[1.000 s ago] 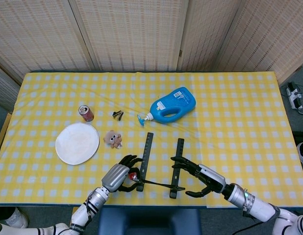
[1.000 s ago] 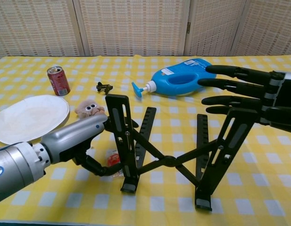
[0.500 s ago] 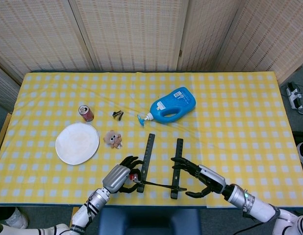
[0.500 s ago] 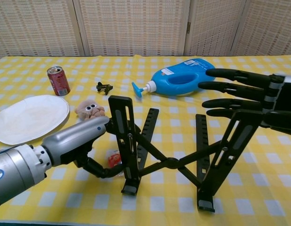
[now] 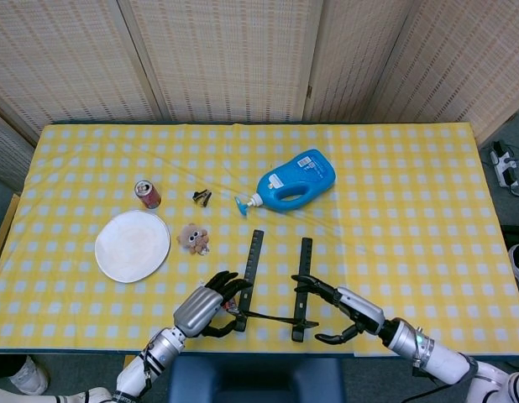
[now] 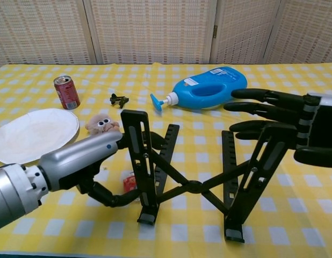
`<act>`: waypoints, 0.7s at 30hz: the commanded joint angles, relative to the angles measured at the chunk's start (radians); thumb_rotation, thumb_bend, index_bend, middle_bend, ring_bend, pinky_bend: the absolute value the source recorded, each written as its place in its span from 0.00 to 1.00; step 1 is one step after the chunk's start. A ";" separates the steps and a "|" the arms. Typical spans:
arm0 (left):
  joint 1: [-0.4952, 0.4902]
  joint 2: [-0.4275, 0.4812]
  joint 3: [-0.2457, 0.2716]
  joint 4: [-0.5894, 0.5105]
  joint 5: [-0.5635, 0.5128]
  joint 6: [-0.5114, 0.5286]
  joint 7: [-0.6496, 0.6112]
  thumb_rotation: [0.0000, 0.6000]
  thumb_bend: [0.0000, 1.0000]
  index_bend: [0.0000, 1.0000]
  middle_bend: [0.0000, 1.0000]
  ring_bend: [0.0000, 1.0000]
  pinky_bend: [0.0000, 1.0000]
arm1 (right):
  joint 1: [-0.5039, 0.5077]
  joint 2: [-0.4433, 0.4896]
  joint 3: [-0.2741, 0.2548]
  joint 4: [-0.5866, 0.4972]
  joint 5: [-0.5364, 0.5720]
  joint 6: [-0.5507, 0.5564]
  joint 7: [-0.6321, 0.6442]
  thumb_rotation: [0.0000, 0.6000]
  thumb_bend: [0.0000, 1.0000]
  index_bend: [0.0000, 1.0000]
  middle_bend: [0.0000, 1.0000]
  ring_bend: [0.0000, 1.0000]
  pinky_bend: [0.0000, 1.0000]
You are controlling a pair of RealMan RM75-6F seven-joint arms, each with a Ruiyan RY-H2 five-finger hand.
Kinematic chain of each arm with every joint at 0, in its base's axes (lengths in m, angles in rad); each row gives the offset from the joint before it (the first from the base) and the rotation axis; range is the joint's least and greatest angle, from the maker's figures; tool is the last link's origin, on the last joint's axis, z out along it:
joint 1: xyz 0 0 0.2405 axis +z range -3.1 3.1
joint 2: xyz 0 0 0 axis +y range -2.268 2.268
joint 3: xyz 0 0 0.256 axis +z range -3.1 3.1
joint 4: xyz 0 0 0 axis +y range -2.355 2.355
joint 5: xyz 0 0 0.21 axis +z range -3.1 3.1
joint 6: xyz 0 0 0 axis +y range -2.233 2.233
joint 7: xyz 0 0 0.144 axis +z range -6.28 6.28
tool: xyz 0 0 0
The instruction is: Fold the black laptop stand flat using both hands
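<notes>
Two robot hands work at the near edge of the desk, which is covered by a yellow-and-white checked cloth. Largest item on it: blue bottle lying on its side past mid-desk, pump nozzle pointing left. White plate sits well to the left, flat. Black stand is at the near edge, centre, between the two hands: still raised, its two upright arms tilted and joined by crossed struts, feet on the cloth, two long slotted rails lying flat and running away from the robot.

Left robot hand is at the stand's left upright; silver back of the hand against the upright's outer face, dark fingers curled below and behind it toward the foot. It seems to grip that upright, though the contact is partly hidden. Right robot hand is at the top of the right upright; fingers stretched out and apart, pointing left, lowest ones passing behind the upright's top end, thumb lower and clear of it. Whether it truly clasps the upright I cannot tell.

Smaller things: red can upright, beyond the plate. Small plush toy with big eyes just right of the plate. Small dark clip between can and bottle. Small red object on the cloth by the left hand's fingers.
</notes>
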 commanded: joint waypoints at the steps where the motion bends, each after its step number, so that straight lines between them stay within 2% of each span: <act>1: 0.003 0.017 0.007 -0.021 0.019 0.015 0.017 1.00 0.40 0.08 0.14 0.04 0.00 | -0.001 0.001 0.004 -0.016 0.007 -0.020 -0.040 1.00 0.33 0.00 0.00 0.08 0.02; 8: 0.012 0.077 0.013 -0.079 0.067 0.056 0.056 1.00 0.40 0.03 0.10 0.00 0.00 | -0.004 -0.013 0.031 -0.049 0.038 -0.056 -0.147 1.00 0.33 0.00 0.00 0.08 0.01; 12: 0.023 0.112 0.012 -0.112 0.100 0.095 0.085 1.00 0.39 0.01 0.09 0.00 0.00 | -0.003 -0.035 0.063 -0.072 0.074 -0.083 -0.201 1.00 0.33 0.00 0.00 0.08 0.01; 21: 0.038 0.151 0.012 -0.144 0.138 0.137 0.087 1.00 0.39 0.01 0.08 0.00 0.00 | 0.008 -0.077 0.136 -0.079 0.176 -0.153 -0.236 1.00 0.33 0.00 0.00 0.07 0.01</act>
